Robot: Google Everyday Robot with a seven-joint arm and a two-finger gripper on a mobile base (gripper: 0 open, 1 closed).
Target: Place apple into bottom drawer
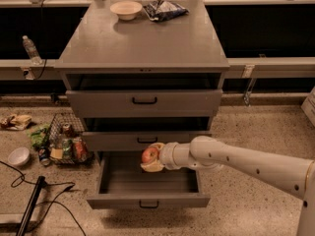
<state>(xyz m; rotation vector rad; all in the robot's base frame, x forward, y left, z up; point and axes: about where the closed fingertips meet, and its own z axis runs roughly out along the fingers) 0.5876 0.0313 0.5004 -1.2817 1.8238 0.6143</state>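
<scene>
A wire basket (66, 144) of cans and packets sits on the speckled floor (261, 127) at left, beside a matte grey metal cabinet (142, 43) with a flat square top; its three box drawers carry slim black handles (144, 101), and the bottom drawer (118, 200), deepest of the three, stands pulled out. The apple (148, 154), small, round and glossy red with a yellowish patch, hangs above the drawer's open back half, just below the middle drawer (113, 140); the gripper (151, 158) has its pale fingers (152, 168) clasped around the fruit. The smooth white arm (246, 163), dotted with dark studs, reaches in almost level from the right edge, wrist pointing left.
</scene>
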